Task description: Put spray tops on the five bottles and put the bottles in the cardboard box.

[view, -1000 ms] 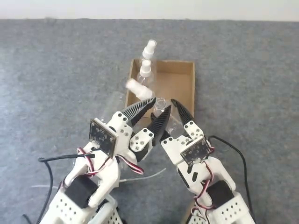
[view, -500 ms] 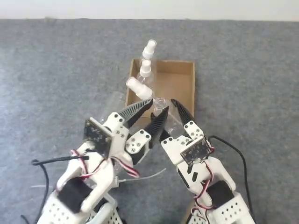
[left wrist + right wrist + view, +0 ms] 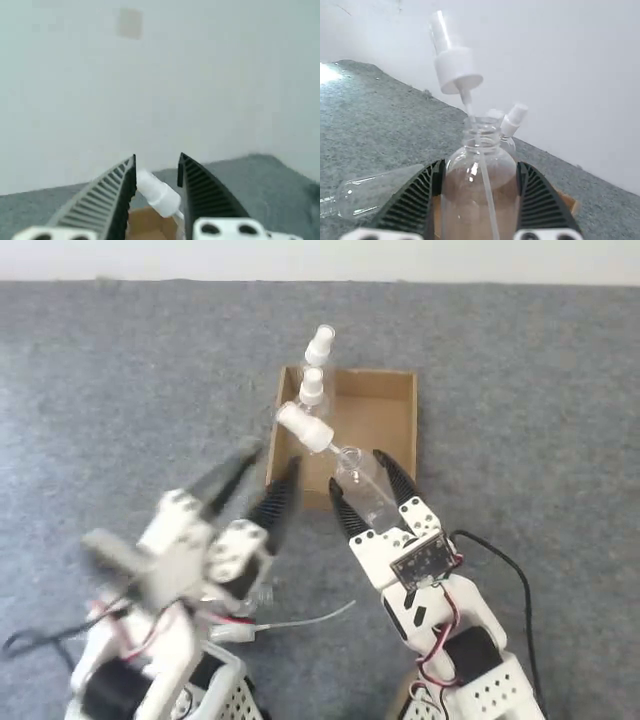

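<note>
Bottle (image 3: pixel 477 200) pinched in my right tool (image 3: pixel 357 480), clear, spray top (image 3: pixel 303 428) tilted above its neck. My left tool (image 3: pixel 272 458) is spread.

Surface: grey felt-like matting (image 3: pixel 540 390) — spread over the whole table.
Wall: plain white wall (image 3: pixel 320 258), meeting the matting along its far edge.
Light: bright glare patch (image 3: pixel 329 72) on the matting.
Mark: faint squarish smudge (image 3: pixel 130 22) on the wall.

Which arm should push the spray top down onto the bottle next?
Probably left. The right gripper is shut on the bottle, so busy. The left gripper is open, empty, facing the raised spray top.
</note>
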